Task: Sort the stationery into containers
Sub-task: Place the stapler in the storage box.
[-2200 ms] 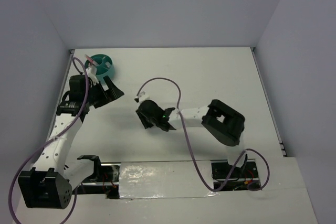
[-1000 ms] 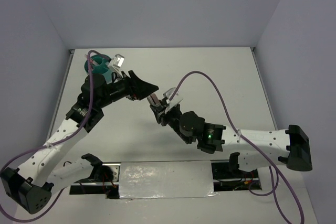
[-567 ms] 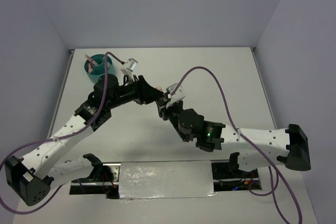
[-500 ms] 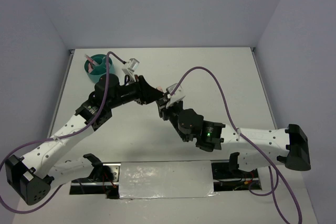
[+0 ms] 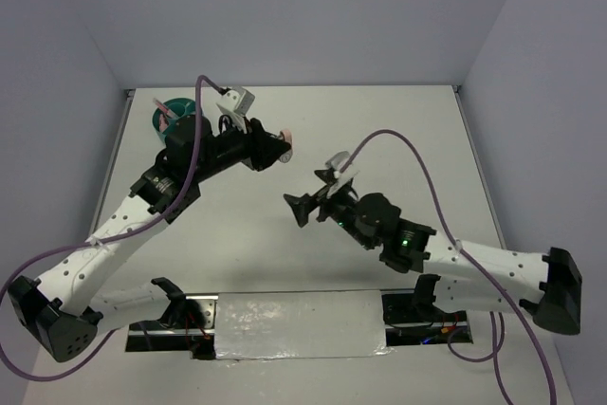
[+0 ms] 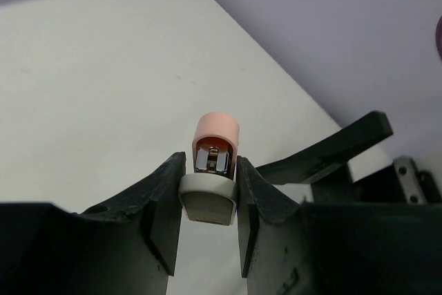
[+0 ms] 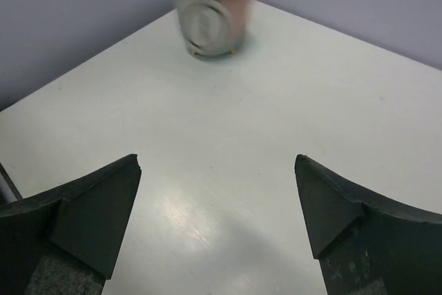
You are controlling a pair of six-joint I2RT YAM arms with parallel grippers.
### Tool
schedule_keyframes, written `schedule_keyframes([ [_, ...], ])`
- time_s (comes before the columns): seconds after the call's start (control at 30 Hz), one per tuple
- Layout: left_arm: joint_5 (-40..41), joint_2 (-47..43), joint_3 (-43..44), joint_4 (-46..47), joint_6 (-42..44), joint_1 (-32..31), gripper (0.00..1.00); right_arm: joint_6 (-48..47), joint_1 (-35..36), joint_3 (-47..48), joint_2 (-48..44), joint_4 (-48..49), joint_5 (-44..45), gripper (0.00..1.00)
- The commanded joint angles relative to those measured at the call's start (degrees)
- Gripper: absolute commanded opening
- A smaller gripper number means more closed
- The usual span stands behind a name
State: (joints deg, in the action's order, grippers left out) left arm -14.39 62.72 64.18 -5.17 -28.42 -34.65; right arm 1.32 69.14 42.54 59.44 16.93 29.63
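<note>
The white table (image 5: 398,139) fills the middle of the overhead view, its near edge cut off behind a shiny strip at the bottom. Two arms show. The left arm (image 5: 114,234) climbs from the lower left corner toward the upper left. The right arm (image 5: 474,258) runs from the lower right corner toward the centre. There is one teal cup (image 5: 175,103), at the upper left of the table. Its right part is hidden behind the left arm, so its compartments cannot be counted. A pink sliver (image 5: 165,117) stands in it, too small to name or to place in a compartment. The left gripper (image 5: 275,147) sits right of the cup and is clamped on one pink-capped piece (image 5: 286,142) held off the table. In the left wrist view the two fingers (image 6: 162,205) press on the sides of its pale grey base. The pink cap sticks out beyond the tips, with a bit of metal showing under it. What kind of stationery it is cannot be told. The right gripper (image 5: 294,211) is at the frame's centre, well apart from the left gripper, its jaws spread wide and holding nothing. In the right wrist view its two fingers (image 7: 90,205) sit in the bottom corners. The held piece is a blur at the top edge, under a dark band cut off by the frame.
</note>
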Motion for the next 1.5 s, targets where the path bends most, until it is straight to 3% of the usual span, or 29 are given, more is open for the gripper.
schedule_keyframes([
  [0.0, 6.66, -0.49, 2.79, 0.6, 16.34, 0.81, 0.0, 5.79, -9.09, -6.4, -10.64, 1.79, -19.64, 1.0],
  [0.17, 6.57, 0.38, -1.33, 4.19, 38.5, 3.97, 0.0, 5.97, -14.03, -11.34, -23.11, -6.19, -17.94, 1.0],
  [0.23, 4.83, 1.78, -3.79, 8.94, 46.25, 9.04, 0.0, 5.89, -15.26, -11.78, -25.06, -8.83, -17.94, 1.0],
  [0.3, -2.09, 5.73, -3.72, 10.53, 48.36, 15.37, 0.0, 6.06, -15.79, -12.31, -27.09, -9.54, -17.59, 1.0],
  [0.33, -10.14, 8.53, -3.19, 10.62, 49.77, 21.67, 0.0, 6.41, -15.79, -12.92, -27.88, -9.63, -17.15, 1.0],
  [0.53, -17.75, 11.19, -11.26, 28.26, 51.26, 34.1, 0.0, 7.64, -15.88, -15.04, -27.63, -8.4, -18.02, 1.0],
  [0.57, -22.73, 13.11, -11.01, 28.02, 53.28, 35.17, 0.0, 7.82, -15.97, -14.86, -27.28, -8.75, -17.76, 1.0],
  [0.63, -24.89, 16.02, -6.82, 22.53, 58.12, 39.55, 0.0, 8.08, -15.88, -14.77, -27.27, -9.54, -18.2, 1.0],
  [0.73, -31.54, 20.94, -3.46, 22.74, 58.83, 44.39, 0.0, 8.43, -15.97, -15.47, -28.5, -9.55, -19.17, 1.0],
  [0.77, -36.88, 22.43, -3.45, 23.62, 61.01, 45.28, 0.0, 8.43, -16.14, -15.56, -28.85, -9.46, -19.43, 1.0],
  [0.83, -35.63, 23.41, -3.45, 24.77, 62.08, 45.73, 0.0, 8.43, -16.15, -15.39, -28.94, -9.63, -19.87, 1.0],
  [0.97, -32.02, 26.83, -1.08, 18.18, 69.29, 46.17, 0.0, 8.78, -16.23, -14.77, -27.89, -10.16, -19.52, 1.0],
  [1.07, -32.98, 28.42, -1.87, 22.12, 68.33, 47.22, 0.0, 8.96, -16.15, -13.63, -27.89, -11.83, -18.99, 1.0],
  [1.3, -33.5, 32.9, 1.55, 19.15, 71.5, 49.24, 0.0, 9.05, -16.23, -13.72, -28.59, -12.01, -19.87, 1.0],
  [1.47, -32.99, 34.05, 0.07, 25.81, 68.78, 49.68, 0.02, 8.87, -16.15, -13.72, -28.77, -11.83, -20.4, 1.0],
])
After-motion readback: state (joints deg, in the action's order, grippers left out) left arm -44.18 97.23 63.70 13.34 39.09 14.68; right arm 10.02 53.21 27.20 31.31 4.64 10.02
